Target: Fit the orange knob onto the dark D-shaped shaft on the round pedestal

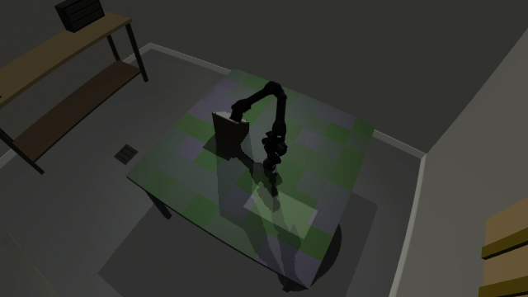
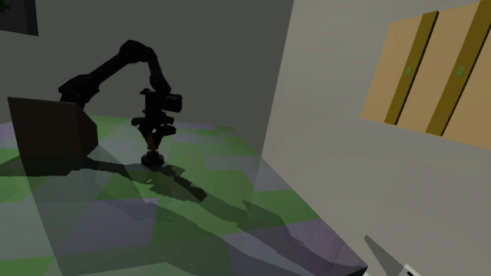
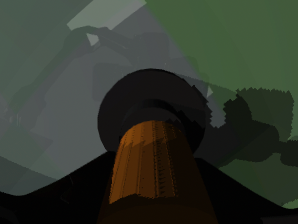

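The orange knob point(image 2: 151, 142) point(image 3: 145, 165) is held upright between the fingers of my gripper point(image 2: 153, 146) point(image 3: 154, 162), which is shut on it and points down. The dark round pedestal point(image 2: 147, 160) point(image 3: 112, 107) point(image 1: 269, 167) stands on the table directly below the knob. In the exterior view a short dark part shows between the knob's lower end and the wide pedestal base, so the knob is not down on the base. The shaft's flat side and the knob's hole are hidden. In the top view the arm hides the knob.
The patchwork table point(image 1: 161, 181) point(image 2: 115, 226) carries a brown upright panel point(image 1: 227, 131) point(image 2: 50, 134) beside the arm's base. Shadows of the arm fall across the table and pedestal. A wooden bench point(image 1: 49, 49) stands away from the table.
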